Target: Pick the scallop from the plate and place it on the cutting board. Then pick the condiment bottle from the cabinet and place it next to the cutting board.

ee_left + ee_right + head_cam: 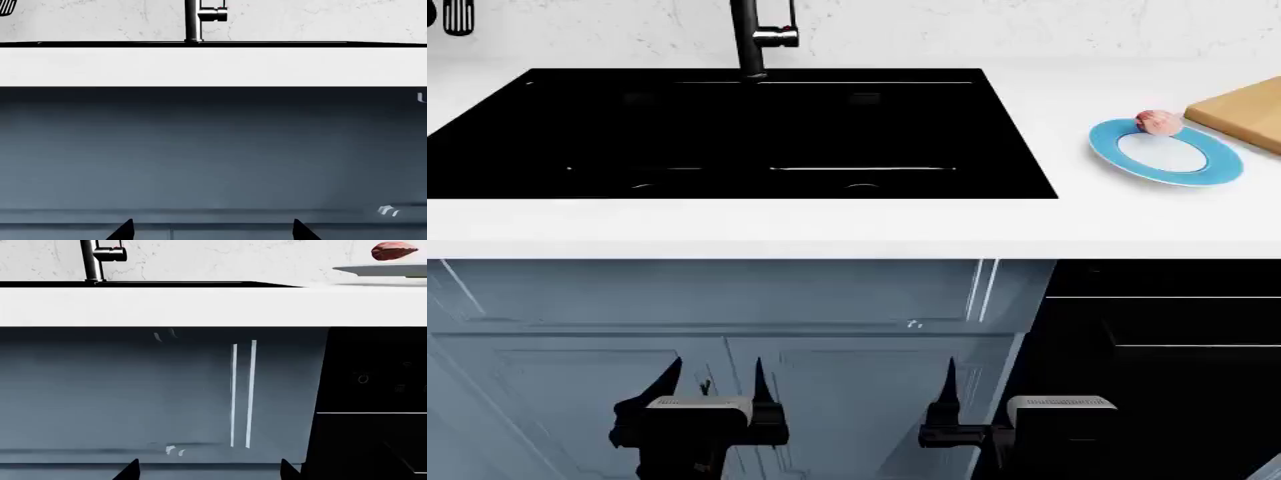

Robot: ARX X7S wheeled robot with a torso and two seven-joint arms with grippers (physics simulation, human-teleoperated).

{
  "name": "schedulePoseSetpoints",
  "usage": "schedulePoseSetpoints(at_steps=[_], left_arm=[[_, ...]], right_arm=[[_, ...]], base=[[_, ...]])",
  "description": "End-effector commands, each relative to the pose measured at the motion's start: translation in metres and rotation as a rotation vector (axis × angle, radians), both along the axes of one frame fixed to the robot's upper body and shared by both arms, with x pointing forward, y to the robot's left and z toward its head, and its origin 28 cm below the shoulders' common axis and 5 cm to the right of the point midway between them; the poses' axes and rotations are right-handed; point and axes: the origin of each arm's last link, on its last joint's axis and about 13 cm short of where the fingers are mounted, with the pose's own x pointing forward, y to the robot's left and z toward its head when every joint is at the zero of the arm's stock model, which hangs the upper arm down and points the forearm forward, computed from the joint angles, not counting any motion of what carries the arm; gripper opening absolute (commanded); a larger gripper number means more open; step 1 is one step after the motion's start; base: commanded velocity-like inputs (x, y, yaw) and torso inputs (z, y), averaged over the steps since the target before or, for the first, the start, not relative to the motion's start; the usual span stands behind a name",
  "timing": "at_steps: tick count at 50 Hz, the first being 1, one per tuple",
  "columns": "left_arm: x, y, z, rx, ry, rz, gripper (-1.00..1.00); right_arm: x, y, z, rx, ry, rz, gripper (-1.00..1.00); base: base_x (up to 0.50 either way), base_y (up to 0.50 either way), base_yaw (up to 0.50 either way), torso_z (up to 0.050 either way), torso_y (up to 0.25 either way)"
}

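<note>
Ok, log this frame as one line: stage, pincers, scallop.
stage: not started | left pincer: open, empty, low before cabinet | right pincer: open, empty | scallop: on plate rim nearest cutting board

White bench (761, 225), marble-look backsplash behind it. Black sink (734, 130) set flush into the bench, dark faucet (750, 40) at its back edge. Right of the sink: plate (1165, 152) flat on the bench, scallop (1157, 122) sitting on its far rim. Cutting board (1244, 112) lies on the bench just behind-right of the plate, partly cut off by frame edge; can't tell if they touch.
</note>
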Motion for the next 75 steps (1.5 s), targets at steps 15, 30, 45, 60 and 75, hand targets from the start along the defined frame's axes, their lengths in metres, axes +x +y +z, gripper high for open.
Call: schedulePoseSetpoints(at_steps=[15, 30, 45, 60, 75], left_arm=[[0.004, 0.004, 0.004, -0.028, 0.002, 0.045, 1.0], [0.001, 0.005, 0.013, 0.006, -0.089, 0.022, 1.0], [0.002, 0.005, 0.01, 0.025, -0.078, 0.016, 1.0], [0.003, 0.006, 0.008, 0.03, -0.073, 0.01, 1.0], [0.001, 0.006, 0.01, 0.015, -0.079, 0.001, 1.0]], right_arm=[[0.001, 0.003, 0.005, -0.024, -0.01, 0.04, 1.0], [0.001, 0.003, 0.007, -0.035, -0.014, 0.048, 1.0], [0.001, 0.003, 0.007, -0.031, -0.01, 0.048, 1.0], [0.002, 0.003, 0.008, -0.035, -0.017, 0.052, 1.0], [0.002, 0.003, 0.007, -0.038, -0.02, 0.053, 1.0]], base=[[-0.01, -0.16, 0.0, 0.0, 0.0], [-0.03, -0.5, 0.0, 0.028, 0.0], [-0.03, -0.5, 0.0, 0.05, 0.0], [-0.04, -0.5, 0.0, 0.05, 0.0], [-0.04, -0.5, 0.0, 0.05, 0.0]])
